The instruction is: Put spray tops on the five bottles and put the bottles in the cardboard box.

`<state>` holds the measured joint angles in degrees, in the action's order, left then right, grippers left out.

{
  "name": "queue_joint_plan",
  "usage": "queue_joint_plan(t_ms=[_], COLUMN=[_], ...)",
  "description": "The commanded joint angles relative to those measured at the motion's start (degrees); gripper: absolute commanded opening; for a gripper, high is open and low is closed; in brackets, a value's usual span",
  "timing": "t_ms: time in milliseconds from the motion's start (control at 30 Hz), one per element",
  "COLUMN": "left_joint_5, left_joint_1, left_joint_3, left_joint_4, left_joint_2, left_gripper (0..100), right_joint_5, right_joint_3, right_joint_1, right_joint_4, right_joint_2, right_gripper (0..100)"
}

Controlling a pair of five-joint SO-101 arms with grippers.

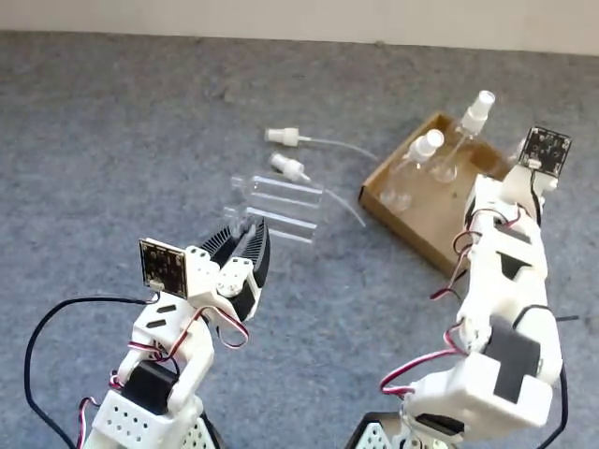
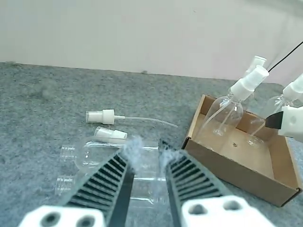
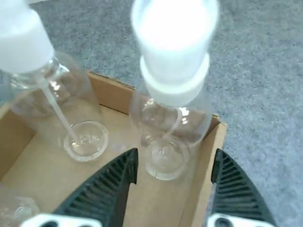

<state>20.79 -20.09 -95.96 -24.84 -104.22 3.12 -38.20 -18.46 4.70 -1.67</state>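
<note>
bottles with spray tops on stand upright in the cardboard box (image 1: 430, 217), which sits on the grey carpet (image 1: 112, 140) in front of the right arm. the first capped bottle (image 1: 410, 168) is by the box wall that faces the middle of the carpet, the second capped bottle (image 1: 456, 148) is just beyond it, and the third capped bottle (image 2: 294, 89) is further in, by the right arm.

two uncapped bottles lie on their sides on the carpet just beside the box, parallel, with their open necks pointing away from it. these are the far bare bottle (image 1: 281, 192) and the near bare bottle (image 1: 276, 224). beyond them lie two loose tops, each trailing a thin tube toward the box. one top (image 1: 290, 168) is close to the far bare bottle and the other is a little further off.

the left claw (image 1: 249, 224) hangs at the near bare bottle, its fingers a narrow gap apart and holding nothing. i cannot tell whether it touches the bottle. the right claw (image 3: 175, 158) is over the box with its fingers spread wide. a capped bottle stands in the gap, not clamped.
</note>
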Motion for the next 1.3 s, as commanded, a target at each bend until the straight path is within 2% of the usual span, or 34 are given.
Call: queue_joint_plan(t_ms=[0, 200, 367, 633, 700, 800, 900, 1067, 1267], left_joint_5=[0.5, 0.5, 0.4, 0.4, 0.4, 0.4, 0.4, 0.4, 0.4], left_joint_1=[0.3, 0.4, 0.3, 0.7, 0.8, 1.1, 4.9, 13.4, 22.5], left_joint_3=[-1.0, -1.0, -0.9, -0.6, -0.6, -0.6, 0.7, 3.3, 3.0], left_joint_4=[-0.1, -0.5, -1.2, -1.1, -1.1, -1.1, -1.2, -1.2, -3.5], left_joint_2=[-0.9, -0.9, -0.9, -0.9, -0.9, -0.9, -0.9, -0.9, -0.9], left_gripper=[3, 3, 3, 1, 0, 0, 0, 0, 0], right_joint_5=[0.2, 0.5, 0.5, 0.5, 0.5, 0.5, 0.5, 0.4, 0.5], right_joint_3=[0.9, 1.0, 1.5, 1.5, 1.5, 1.5, 1.4, 2.5, 7.8], right_joint_1=[-0.2, -0.5, -0.5, -0.6, -0.3, 1.1, 4.2, 12.5, 23.4], right_joint_4=[5.2, 8.7, 20.1, 35.9, 40.1, 43.0, 43.5, 50.2, 57.6], right_joint_2=[-8.0, -11.9, -17.3, -36.6, -41.9, -48.4, -52.5, -53.1, -52.4], right_gripper=[21.7, 21.7, 21.7, 21.1, 18.0, 7.3, 0.2, 4.1, 14.2])
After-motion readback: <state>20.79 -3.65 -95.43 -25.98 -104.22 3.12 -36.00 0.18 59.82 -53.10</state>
